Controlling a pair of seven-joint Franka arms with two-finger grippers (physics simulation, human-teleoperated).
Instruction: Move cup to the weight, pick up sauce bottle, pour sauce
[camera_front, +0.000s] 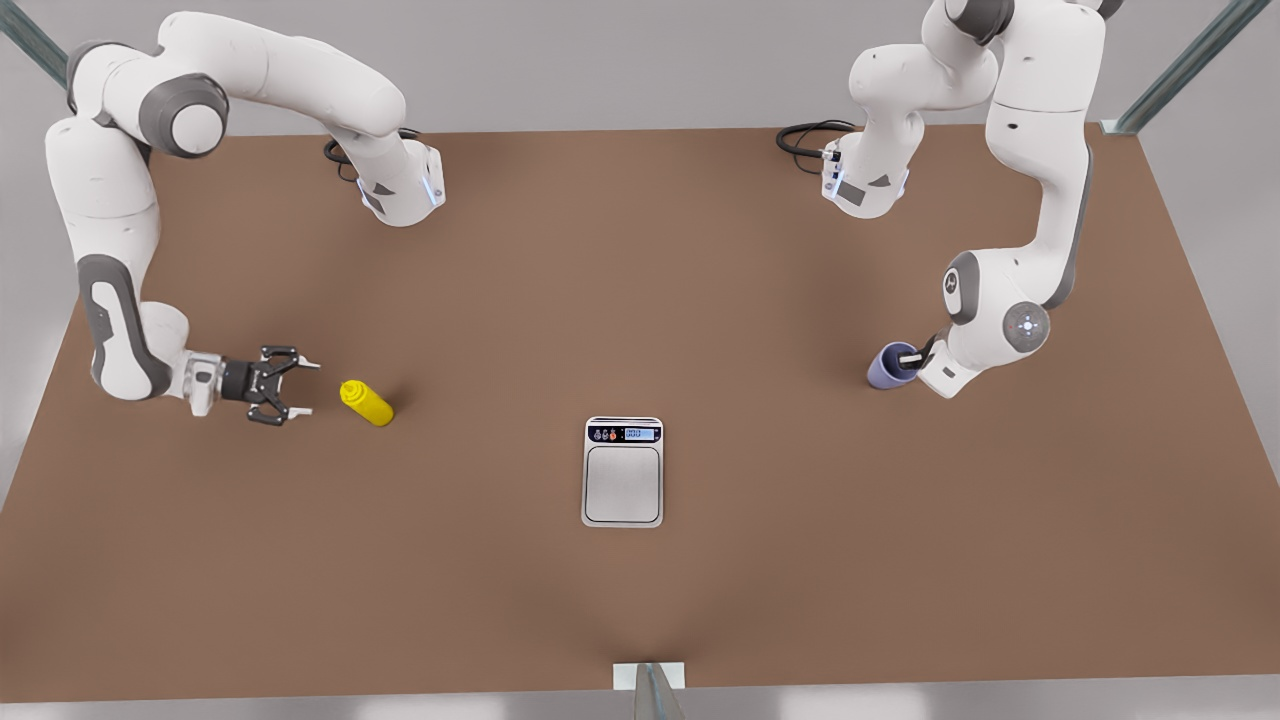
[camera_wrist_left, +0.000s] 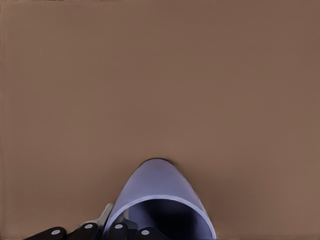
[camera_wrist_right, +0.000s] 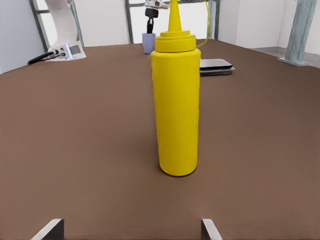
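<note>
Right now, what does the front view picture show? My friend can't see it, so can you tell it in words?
Two white robot arms work over a brown table. The left gripper at the front view's right reaches into a lavender cup, and the open right gripper at the left faces a yellow sauce bottle. A silver scale sits bare in the middle.

On the table (camera_front: 640, 620), the weight (camera_front: 623, 472) lies between sauce bottle (camera_front: 367, 402) and cup (camera_front: 891, 365).
</note>
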